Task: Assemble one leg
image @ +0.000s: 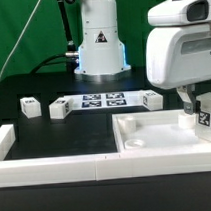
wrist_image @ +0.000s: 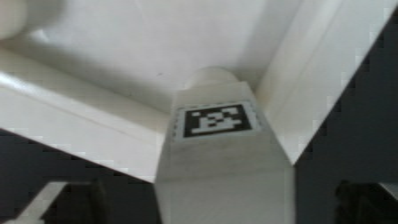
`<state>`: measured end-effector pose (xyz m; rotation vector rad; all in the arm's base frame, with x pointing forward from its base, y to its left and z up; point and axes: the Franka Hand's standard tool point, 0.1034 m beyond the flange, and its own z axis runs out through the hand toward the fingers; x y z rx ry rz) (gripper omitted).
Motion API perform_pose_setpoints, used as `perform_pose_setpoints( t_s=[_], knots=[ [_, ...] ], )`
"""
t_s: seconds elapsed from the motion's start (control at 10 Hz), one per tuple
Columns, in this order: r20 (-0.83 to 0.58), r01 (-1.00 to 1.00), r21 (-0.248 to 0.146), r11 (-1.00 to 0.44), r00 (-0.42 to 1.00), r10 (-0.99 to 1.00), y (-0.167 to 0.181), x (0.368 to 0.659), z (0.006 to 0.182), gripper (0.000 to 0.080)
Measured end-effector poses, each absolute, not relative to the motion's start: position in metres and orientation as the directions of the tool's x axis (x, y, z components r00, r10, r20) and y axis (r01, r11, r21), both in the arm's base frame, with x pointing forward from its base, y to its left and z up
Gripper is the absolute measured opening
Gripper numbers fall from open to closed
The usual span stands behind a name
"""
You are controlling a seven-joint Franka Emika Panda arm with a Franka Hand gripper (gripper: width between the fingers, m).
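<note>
While one look-alike block (image: 31,107) and a second block (image: 60,108) are lying well apart from the pincer, toward the exterior view's left, the marker board (image: 103,100) is lying nearer it, with a third block (image: 153,99) just past the board. The tray-like piece (image: 145,133) is lying beneath the pincer (image: 198,112), which is open with the leg (image: 206,120) between its fingers (tag showing to the wrist camera), standing in the tray's corner inside the raised rim.
</note>
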<state>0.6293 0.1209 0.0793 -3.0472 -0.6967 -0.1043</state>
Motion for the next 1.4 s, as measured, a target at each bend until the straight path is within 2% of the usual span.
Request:
perform_pose_setpoints(
  t_s=[0.1, 0.3, 0.7, 0.8, 1.0, 1.4],
  knots=[
    [0.068, 0.433, 0.001, -0.901, 0.899, 0.432, 0.1208, 0.6293, 0.0793, 0.0561],
    [0.068, 0.433, 0.001, -0.902, 0.899, 0.432, 0.1206, 0.6293, 0.0793, 0.0291],
    [0.068, 0.343, -0.008, -0.939, 0.937, 0.342, 0.12, 0.6291, 0.079, 0.0291],
    [0.066, 0.165, -0.026, -0.986, 0.984, 0.163, 0.121, 0.629, 0.079, 0.0291],
    [0.057, -0.144, -0.039, -0.989, 0.988, -0.146, 0.1191, 0.6291, 0.0789, 0.0291],
    [0.044, -0.582, -0.046, -0.812, 0.81, -0.584, 0.1177, 0.6277, 0.0772, 0.0292]
  ],
)
